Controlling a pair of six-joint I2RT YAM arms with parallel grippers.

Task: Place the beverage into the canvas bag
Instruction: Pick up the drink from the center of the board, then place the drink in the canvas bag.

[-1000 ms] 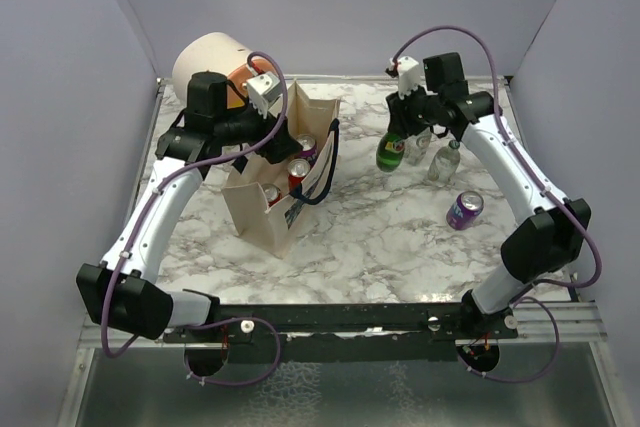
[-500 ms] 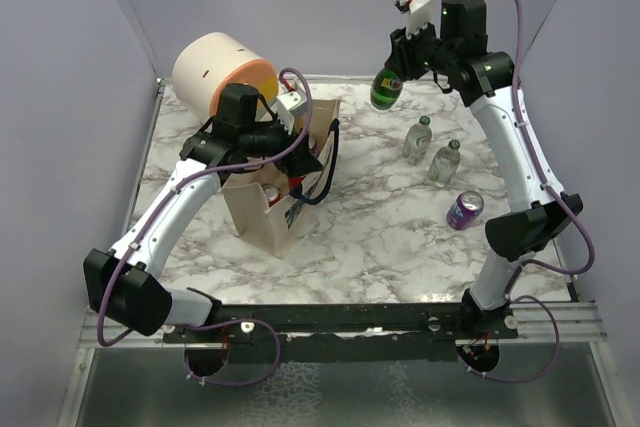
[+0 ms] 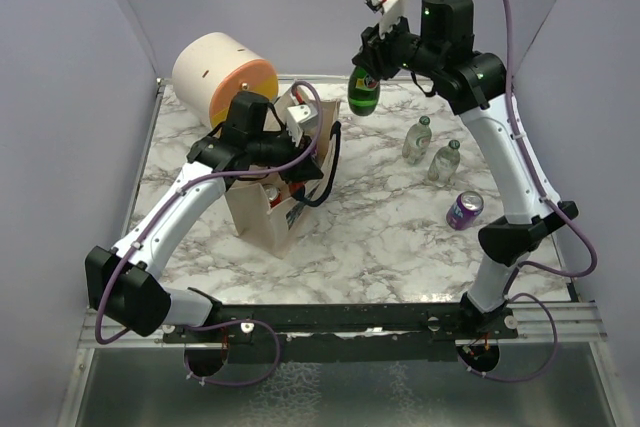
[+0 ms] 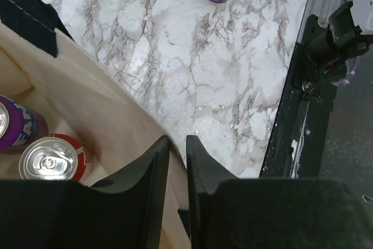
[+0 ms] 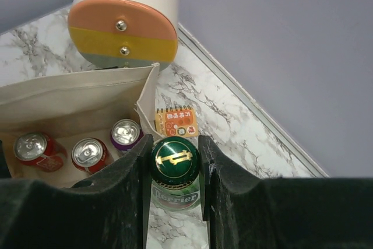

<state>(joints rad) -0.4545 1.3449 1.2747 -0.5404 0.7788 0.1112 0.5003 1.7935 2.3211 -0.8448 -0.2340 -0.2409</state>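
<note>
My right gripper (image 3: 370, 67) is shut on the neck of the beverage, a green Perrier bottle (image 3: 364, 90), and holds it in the air just right of the canvas bag (image 3: 262, 219). In the right wrist view the bottle (image 5: 175, 170) hangs upright between the jaws of the right gripper (image 5: 175, 143), over the marble beside the bag's corner (image 5: 145, 94). The bag stands open with two red cans (image 5: 90, 153) and a purple can (image 5: 126, 132) inside. My left gripper (image 4: 178, 141) is shut on the bag's cloth rim (image 4: 87, 103), one finger inside and one outside.
A cream-and-orange drum (image 3: 220, 72) lies behind the bag. Two small clear bottles (image 3: 418, 137) (image 3: 445, 159) stand at the right, with a purple can (image 3: 464, 209) standing upright nearer the front. A small orange notepad (image 5: 176, 122) lies beside the bag.
My right gripper lifted the green bottle off the table and carried it up and left toward the bag. My left gripper came down over the bag's rim and closed on it.
</note>
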